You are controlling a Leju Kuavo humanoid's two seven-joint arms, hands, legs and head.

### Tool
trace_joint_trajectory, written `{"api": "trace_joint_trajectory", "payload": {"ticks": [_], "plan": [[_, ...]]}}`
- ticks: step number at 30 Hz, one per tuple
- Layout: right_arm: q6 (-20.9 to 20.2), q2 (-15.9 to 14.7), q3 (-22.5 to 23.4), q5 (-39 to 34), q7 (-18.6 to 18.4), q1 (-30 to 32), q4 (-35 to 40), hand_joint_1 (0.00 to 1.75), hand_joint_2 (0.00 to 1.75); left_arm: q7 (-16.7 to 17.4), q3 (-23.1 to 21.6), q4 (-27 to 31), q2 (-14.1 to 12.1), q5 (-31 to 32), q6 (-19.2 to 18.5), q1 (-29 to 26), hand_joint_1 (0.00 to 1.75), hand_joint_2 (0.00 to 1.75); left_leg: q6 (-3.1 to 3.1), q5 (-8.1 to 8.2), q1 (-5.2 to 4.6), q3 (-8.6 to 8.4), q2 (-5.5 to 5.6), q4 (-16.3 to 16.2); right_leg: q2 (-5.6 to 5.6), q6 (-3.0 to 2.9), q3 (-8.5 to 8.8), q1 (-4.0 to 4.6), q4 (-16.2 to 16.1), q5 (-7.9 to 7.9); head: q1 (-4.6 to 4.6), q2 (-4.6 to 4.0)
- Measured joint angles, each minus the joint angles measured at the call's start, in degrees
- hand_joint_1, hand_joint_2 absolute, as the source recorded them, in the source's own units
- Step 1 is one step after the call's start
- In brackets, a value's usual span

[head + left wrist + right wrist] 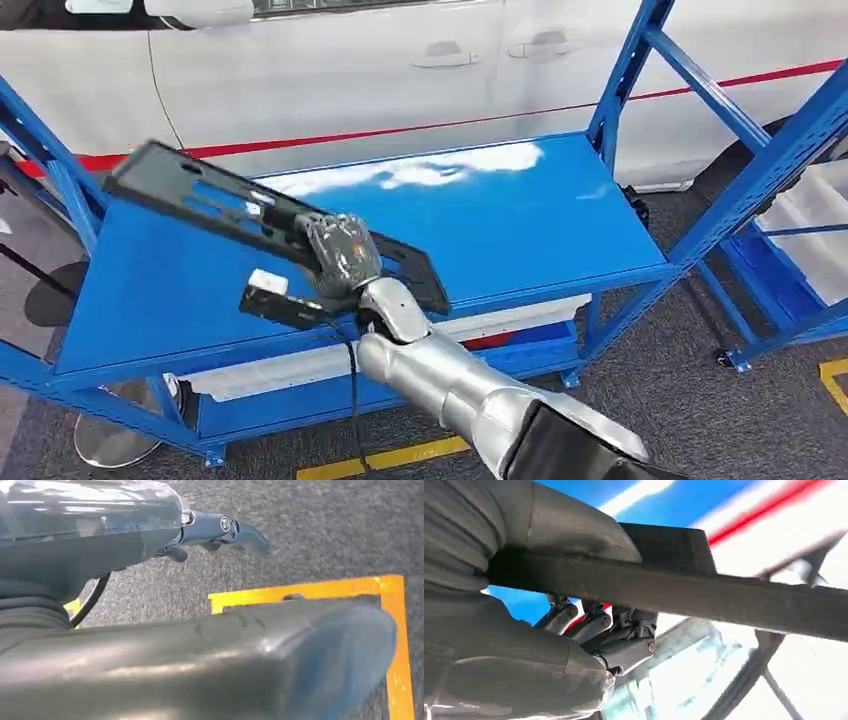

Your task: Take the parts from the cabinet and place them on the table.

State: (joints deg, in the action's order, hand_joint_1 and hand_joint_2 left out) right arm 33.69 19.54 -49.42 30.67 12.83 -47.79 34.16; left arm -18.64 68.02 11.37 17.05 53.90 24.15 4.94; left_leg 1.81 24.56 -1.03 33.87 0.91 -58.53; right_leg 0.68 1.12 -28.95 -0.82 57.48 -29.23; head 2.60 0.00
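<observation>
- A flat black part [200,195], a long panel with cut-outs, is held by the right hand [340,255] above the left half of the blue shelf top [520,220], tilted, with its far end raised to the left
- In the right wrist view, the part [724,597] is seen edge-on as a dark bar, clamped between the thick grey thumb [574,530] on one side and the dark fingers [624,645] curled against the other
- The left hand [220,532] is seen hanging over grey carpet [325,525] beside yellow floor tape [300,587]; nothing is held, and its fingers are seen stretched out, open
- A white car [400,70] with a red stripe is seen beyond the blue rack [640,60]
</observation>
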Motion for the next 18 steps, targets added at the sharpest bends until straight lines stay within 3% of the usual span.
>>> {"api": "trace_joint_trajectory", "payload": {"ticks": [2,6,12,16,18], "plan": [[-6.5,-1.0,7.9,4.1,-0.6,1.8,8.5,1.75,1.75,0.3,0.6,0.0,0.0,0.0,0.2,-0.1,0.0,0.0,0.12,-0.09,-0.01,0.12,0.18,0.0,-0.21,0.05,-0.03,-0.01,0.0,0.04,0.0,0.0],[-8.5,-1.5,18.7,3.4,2.2,5.8,19.4,1.75,1.75,0.0,1.0,0.0,0.1,0.0,0.0,-0.1,0.0,0.0,0.19,-0.18,-0.01,0.23,0.34,-0.1,-0.37,0.11,-0.08,-0.03,-0.1,0.08,0.0,0.0],[-18.5,-9.5,35.2,-10.3,0.8,16.0,49.6,1.75,1.75,-1.9,1.1,0.0,-0.4,0.6,-2.5,-0.7,0.0,0.0,0.25,-0.16,-0.02,0.48,0.76,-0.1,-0.75,0.16,0.07,-0.05,-0.4,0.1,0.0,0.0],[-22.9,-12.9,43.4,-22.1,3.2,22.6,60.9,1.75,1.75,-1.1,1.2,0.0,-0.7,0.7,-0.8,-0.7,0.0,0.0,0.41,-0.05,-0.03,0.5,0.58,-0.1,-0.58,0.28,0.06,-0.05,-0.6,0.17,0.0,0.0],[-23.5,-14.1,46.0,-23.2,3.9,24.8,64.1,1.75,1.75,-1.0,1.2,0.0,-0.8,0.7,-0.4,-0.7,0.0,0.0,0.42,-0.04,-0.03,0.5,0.57,-0.1,-0.57,0.29,0.04,-0.05,-0.6,0.16,0.0,0.0]]}}
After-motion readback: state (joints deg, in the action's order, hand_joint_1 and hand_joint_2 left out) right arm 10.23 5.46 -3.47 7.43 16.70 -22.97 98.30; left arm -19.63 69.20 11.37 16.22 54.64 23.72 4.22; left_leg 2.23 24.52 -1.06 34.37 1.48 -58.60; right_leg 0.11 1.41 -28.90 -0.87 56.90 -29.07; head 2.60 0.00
